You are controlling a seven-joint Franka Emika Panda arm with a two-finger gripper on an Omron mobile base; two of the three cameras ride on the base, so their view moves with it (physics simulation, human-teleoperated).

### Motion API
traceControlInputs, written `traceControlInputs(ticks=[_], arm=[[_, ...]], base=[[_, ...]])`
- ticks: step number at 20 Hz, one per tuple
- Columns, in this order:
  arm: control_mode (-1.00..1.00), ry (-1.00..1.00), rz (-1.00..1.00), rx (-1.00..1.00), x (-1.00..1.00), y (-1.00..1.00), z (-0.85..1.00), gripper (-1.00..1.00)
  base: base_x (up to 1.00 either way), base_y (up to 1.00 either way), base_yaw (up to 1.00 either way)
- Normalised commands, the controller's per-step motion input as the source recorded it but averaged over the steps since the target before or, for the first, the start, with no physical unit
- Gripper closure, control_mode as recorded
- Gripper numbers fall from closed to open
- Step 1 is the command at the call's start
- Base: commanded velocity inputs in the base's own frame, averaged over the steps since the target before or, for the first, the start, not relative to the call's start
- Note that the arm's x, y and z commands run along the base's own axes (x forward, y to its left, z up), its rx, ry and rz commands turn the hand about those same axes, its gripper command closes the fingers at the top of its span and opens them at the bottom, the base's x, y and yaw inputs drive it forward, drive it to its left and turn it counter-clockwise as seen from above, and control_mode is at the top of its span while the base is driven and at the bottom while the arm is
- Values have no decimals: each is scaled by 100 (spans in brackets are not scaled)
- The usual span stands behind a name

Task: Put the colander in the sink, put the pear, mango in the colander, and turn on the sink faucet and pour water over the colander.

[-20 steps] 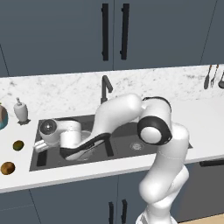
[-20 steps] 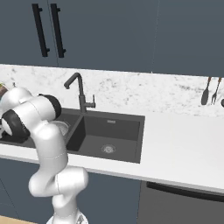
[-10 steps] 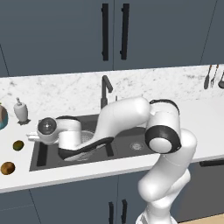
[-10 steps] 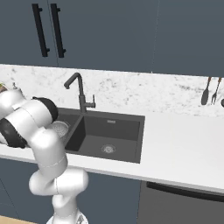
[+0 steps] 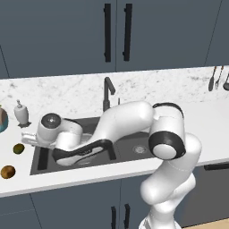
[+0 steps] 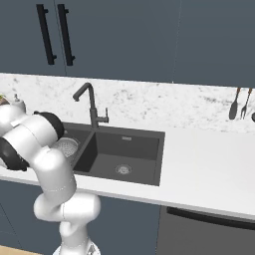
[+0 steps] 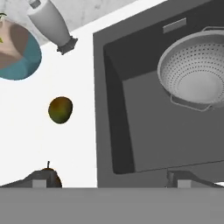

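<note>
A: Left base view?
B: The arm reaches to the left of the frame over the sink (image 5: 67,166); the faucet (image 5: 107,93) stands behind it. On the counter (image 5: 197,116) at far left lie the mango (image 5: 18,148) and, lower, the pear (image 5: 7,171).

A: Right base view?
B: The colander (image 6: 66,147) sits in the left basin, half behind the arm.

A: Hand view?
B: The gripper (image 7: 109,179) has its fingers wide apart, holding nothing. The colander is at upper right in the basin, the mango at middle left, the pear at lower left, and a soap bottle (image 7: 51,22) at the top.

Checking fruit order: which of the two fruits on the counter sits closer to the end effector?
The green-yellow mango; the brownish pear lies farther off, toward the counter's front edge.
</note>
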Motion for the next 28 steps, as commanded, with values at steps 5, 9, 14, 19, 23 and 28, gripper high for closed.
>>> traceControlInputs(ticks=[5, 9, 14, 19, 23, 28], arm=[[-100, 13, 19, 1, 0, 8, 3, -100], [-100, 18, 14, 0, 7, 16, 2, -100], [-100, 3, 4, -3, 19, 28, 0, -100], [-100, 0, 0, 0, 32, 22, -1, -100], [-100, 0, -1, -1, 31, 37, -1, -100], [-100, 0, -7, -10, 6, 38, 0, -100]], base=[[0, 0, 0], [0, 0, 0], [0, 0, 0], [0, 0, 0], [0, 0, 0], [0, 0, 0]])
